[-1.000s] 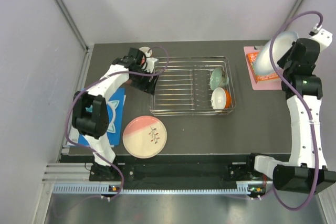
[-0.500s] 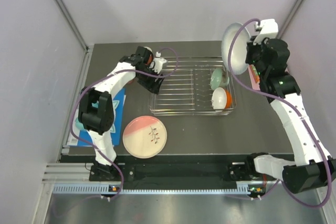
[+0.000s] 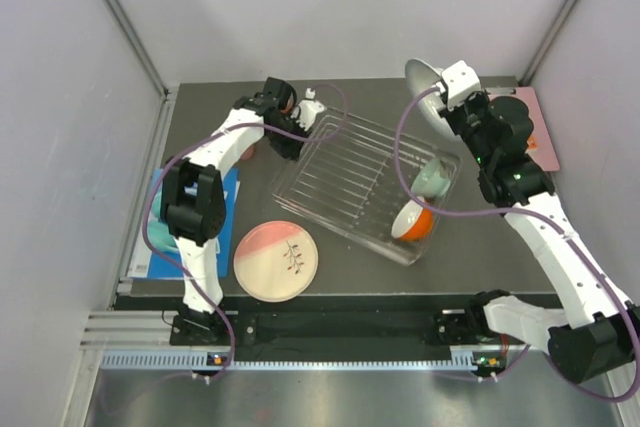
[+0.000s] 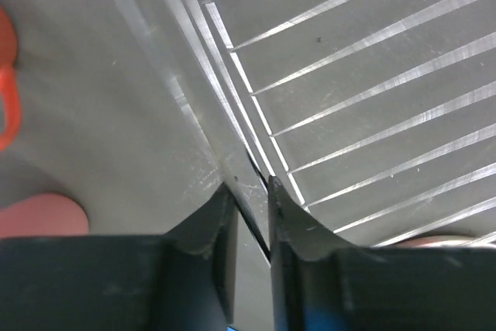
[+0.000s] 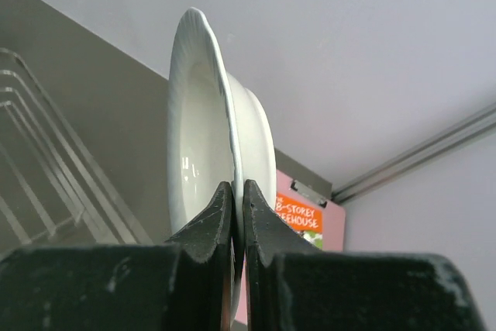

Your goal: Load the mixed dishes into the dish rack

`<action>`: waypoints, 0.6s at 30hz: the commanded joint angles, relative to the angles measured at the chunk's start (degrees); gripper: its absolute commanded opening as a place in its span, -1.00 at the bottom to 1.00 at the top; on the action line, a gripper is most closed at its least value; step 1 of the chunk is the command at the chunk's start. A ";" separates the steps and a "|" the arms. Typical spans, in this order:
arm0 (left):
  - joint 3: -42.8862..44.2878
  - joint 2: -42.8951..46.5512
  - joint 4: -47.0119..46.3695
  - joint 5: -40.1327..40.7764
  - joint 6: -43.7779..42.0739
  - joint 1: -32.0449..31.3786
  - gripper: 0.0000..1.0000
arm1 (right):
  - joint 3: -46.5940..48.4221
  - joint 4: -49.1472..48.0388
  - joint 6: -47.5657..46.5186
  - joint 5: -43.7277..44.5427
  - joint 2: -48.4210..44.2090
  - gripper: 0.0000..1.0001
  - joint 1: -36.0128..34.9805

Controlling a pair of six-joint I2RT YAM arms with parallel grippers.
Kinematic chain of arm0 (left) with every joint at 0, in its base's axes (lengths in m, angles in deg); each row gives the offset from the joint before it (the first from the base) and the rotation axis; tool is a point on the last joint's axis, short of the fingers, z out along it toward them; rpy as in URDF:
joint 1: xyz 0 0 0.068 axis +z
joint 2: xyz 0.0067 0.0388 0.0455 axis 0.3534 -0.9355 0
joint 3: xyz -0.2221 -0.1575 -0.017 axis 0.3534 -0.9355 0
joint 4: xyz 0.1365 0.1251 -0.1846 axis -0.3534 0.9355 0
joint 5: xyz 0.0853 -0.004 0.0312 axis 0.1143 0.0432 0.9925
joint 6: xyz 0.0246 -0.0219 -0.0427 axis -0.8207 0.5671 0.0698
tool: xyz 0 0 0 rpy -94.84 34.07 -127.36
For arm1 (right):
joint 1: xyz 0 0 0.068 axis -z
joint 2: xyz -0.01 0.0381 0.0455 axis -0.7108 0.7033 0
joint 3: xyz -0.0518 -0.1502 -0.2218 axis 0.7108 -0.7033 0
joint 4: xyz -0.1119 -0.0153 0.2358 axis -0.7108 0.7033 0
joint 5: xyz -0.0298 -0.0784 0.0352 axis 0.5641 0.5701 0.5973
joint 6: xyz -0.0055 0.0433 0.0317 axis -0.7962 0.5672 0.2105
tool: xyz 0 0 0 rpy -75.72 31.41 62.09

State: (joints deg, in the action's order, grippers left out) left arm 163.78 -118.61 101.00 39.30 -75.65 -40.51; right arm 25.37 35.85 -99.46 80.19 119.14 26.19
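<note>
At the far left a blue book (image 3: 229, 202) lies on the bench, partly under the left arm. The left hand (image 3: 305, 119) reaches to the rack's far left corner. The wrist view shows its fingers (image 4: 209, 226) pinched together on the rim wire of the rack (image 4: 194, 91). An orange cup (image 4: 6, 91) and a pink cup (image 4: 39, 215) sit on the bench just outside that rim, not yet loaded.

The rack (image 3: 345, 172) sat square to the bench half a second ago and now lies skewed, its right end swung toward the arms. My guess is that the left hand dragged it round while gripping the rim. A pink-and-cream plate (image 3: 277, 260) lies flat on the bench in front of the rack, where it was before.

The mint bowl (image 3: 432, 180) and orange bowl (image 3: 412, 219) have ridden along in the rack's right end and now lean toward its near corner.

The right hand (image 3: 450, 107) has come in from over the pink book (image 3: 540, 132) and is clamped on the edge of a white plate (image 3: 422, 82). The plate is held upright above the rack's far right corner (image 5: 201, 137). With the bars now running at a slant, the plate probably has to be turned to match them before it will slot in.
</note>
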 commanded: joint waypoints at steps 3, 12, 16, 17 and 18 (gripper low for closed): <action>0.12 -0.40 3.93 -4.99 -11.68 -1.72 -0.65 | 7.16 -13.34 -5.58 -3.38 0.51 -1.00 -0.49; 0.12 -0.66 -0.28 -3.68 -5.27 -2.33 -0.22 | 1.11 -4.65 2.59 0.47 -8.44 -1.00 -5.66; 0.38 -1.28 -2.13 -2.36 -2.46 -2.42 -0.07 | 0.49 5.35 7.86 3.99 -16.33 -1.00 -11.80; 0.64 -1.37 -2.40 -2.18 -1.50 -2.42 -0.08 | 0.14 6.51 8.66 5.13 -17.40 -1.00 -12.87; 0.82 -1.54 -2.40 -2.18 -1.14 -2.42 -0.10 | 0.22 7.83 9.45 6.62 -18.37 -1.00 -13.84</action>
State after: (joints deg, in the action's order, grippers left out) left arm 163.78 -119.12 101.53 36.46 -79.79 -42.87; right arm 23.36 45.99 -94.96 81.96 108.78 16.66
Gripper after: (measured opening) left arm 0.460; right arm 0.028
